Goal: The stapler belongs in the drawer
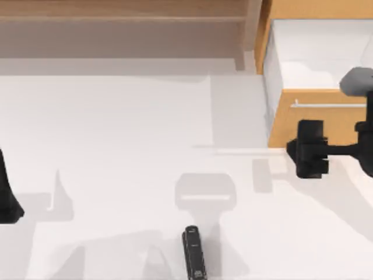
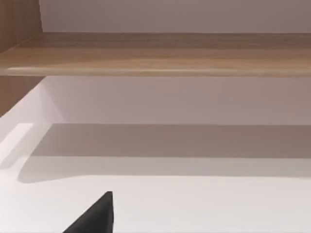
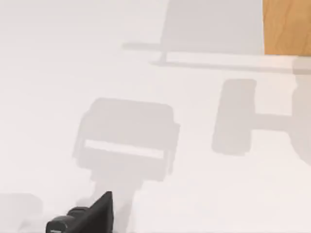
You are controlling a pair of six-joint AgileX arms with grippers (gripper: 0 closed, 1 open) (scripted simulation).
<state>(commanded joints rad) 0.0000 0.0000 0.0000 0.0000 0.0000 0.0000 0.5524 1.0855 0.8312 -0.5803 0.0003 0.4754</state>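
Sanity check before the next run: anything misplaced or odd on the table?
Only the stapler: it lies on the table at the near edge, well apart from the open drawer at far right. The right tool sits before the drawer front. Nothing looks spilled or damaged.

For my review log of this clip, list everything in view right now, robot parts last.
stapler: one, black with tiny pale marks, lying on the table at the near edge, around the middle.
drawer: one, orange-brown wooden front, silver bar handle, white inner walls, pulled open at the far right.
shelf: one, long brown wood, along the far edge of the table.
table: one, white, under everything.
right gripper: one, black, hanging in front of the drawer front, above the table.
left gripper: one, black, at the table's left edge, parked.
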